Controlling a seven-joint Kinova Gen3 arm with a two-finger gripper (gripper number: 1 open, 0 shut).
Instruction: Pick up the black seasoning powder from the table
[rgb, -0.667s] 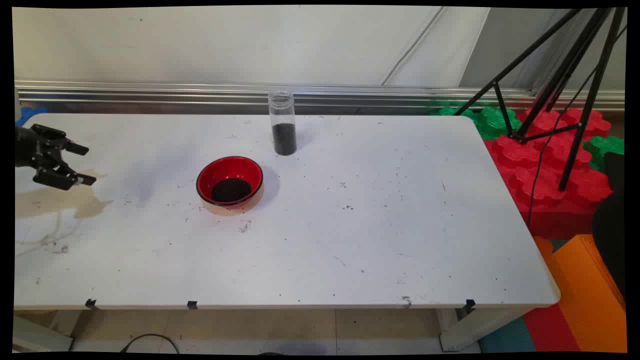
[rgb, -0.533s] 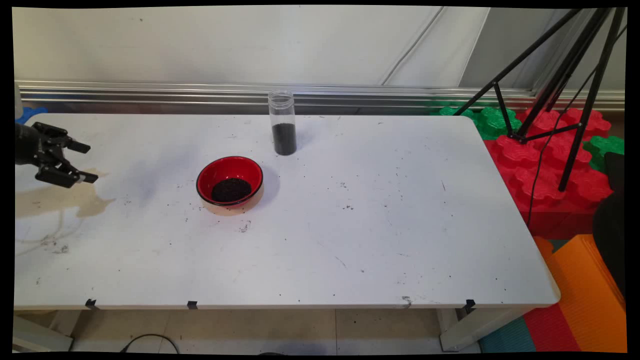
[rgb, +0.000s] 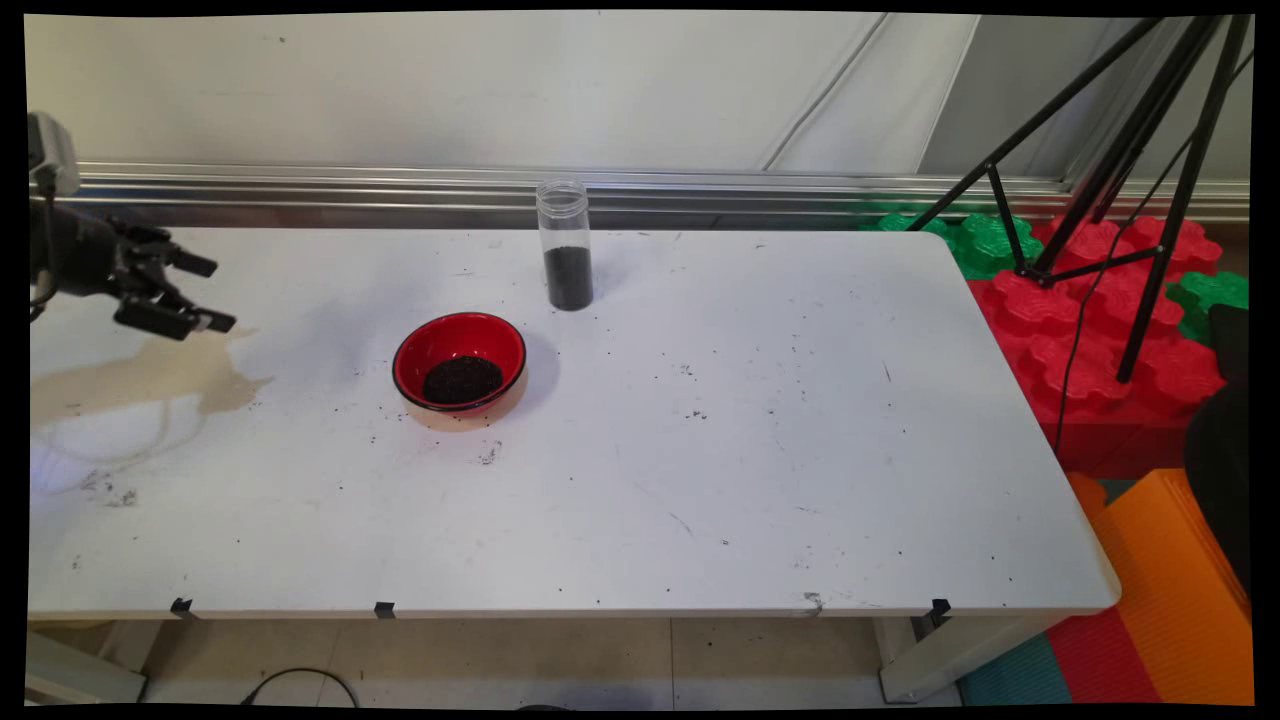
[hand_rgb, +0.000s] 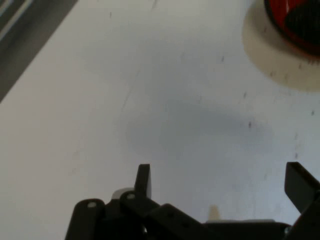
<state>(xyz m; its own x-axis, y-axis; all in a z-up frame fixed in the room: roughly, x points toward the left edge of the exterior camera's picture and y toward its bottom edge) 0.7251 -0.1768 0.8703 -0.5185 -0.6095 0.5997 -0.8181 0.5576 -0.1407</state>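
My black gripper (rgb: 208, 294) hangs open above the table's far left, fingers pointing right, nothing between them. In the hand view the gripper (hand_rgb: 220, 180) shows two spread fingertips (hand_rgb: 143, 178) over bare white table (hand_rgb: 150, 100). A red bowl (rgb: 459, 362) with black rim holds a heap of dark grains; it stands right of the gripper, well apart, and its edge shows at the hand view's top right as the bowl (hand_rgb: 295, 20). Behind the bowl stands a clear, uncapped jar (rgb: 565, 246), its lower part filled with dark grains.
A tan shadow falls on the white table (rgb: 750, 450) below the gripper. Dark specks lie scattered round the bowl. A black tripod (rgb: 1110, 150) stands on red and green foam blocks (rgb: 1080, 330) off the table's right end. A metal rail runs along the wall.
The gripper has risen and shifted right, toward the bowl, staying open. Bowl and jar have not moved.
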